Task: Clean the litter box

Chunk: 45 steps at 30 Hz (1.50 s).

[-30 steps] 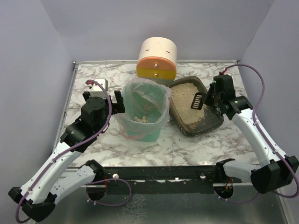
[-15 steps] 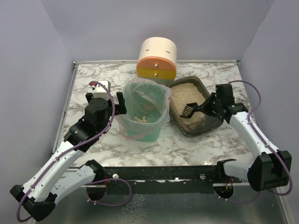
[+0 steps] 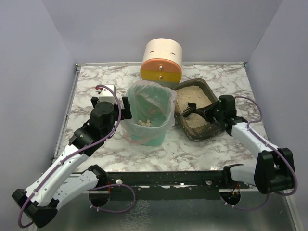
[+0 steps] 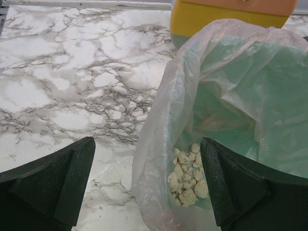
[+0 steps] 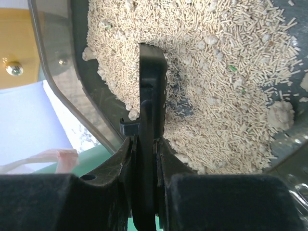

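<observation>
Judging by the scoop (image 5: 151, 86) clamped in the right gripper (image 3: 211, 113) and sunk in the litter box (image 3: 211, 130) just right of the green bin (image 3: 153, 139), a slow, level drag was advised, the left gripper (image 4: 147, 163) being spread open.

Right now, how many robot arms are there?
2. The left arm is beside the green bin; the right arm holds a black scoop in the litter box.

Smooth plastic litter box (image 5: 60, 72) holds rough pellets (image 5: 231, 96); thin plastic bag (image 4: 231, 62) looks crinkled.
</observation>
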Each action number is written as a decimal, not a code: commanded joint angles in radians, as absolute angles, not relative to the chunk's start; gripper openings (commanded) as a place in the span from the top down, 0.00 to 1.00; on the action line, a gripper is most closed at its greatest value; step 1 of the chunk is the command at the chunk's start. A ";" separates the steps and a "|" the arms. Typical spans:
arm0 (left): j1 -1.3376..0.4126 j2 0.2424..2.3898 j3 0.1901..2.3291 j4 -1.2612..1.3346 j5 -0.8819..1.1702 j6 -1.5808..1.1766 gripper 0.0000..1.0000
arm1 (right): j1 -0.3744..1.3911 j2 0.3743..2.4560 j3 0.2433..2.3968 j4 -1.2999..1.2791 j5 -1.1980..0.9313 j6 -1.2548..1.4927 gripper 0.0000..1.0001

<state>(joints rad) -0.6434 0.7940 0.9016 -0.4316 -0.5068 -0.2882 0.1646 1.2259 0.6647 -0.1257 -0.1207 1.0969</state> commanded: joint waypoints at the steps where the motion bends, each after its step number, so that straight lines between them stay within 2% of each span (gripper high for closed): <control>1: -0.638 0.812 0.899 -0.408 -0.461 -0.293 0.01 | 0.166 1.272 0.627 0.019 -0.128 1.200 1.00; 10: -0.625 0.846 0.902 -0.405 -0.394 -0.295 0.01 | 0.167 1.349 0.524 0.315 -0.113 1.299 0.99; 33: -0.598 0.873 0.894 -0.396 -0.310 -0.298 0.01 | 0.221 1.650 0.461 0.940 -0.133 1.360 0.99; 45: -0.590 0.882 0.893 -0.389 -0.293 -0.298 0.01 | 0.229 1.706 0.453 1.104 -0.151 1.400 0.99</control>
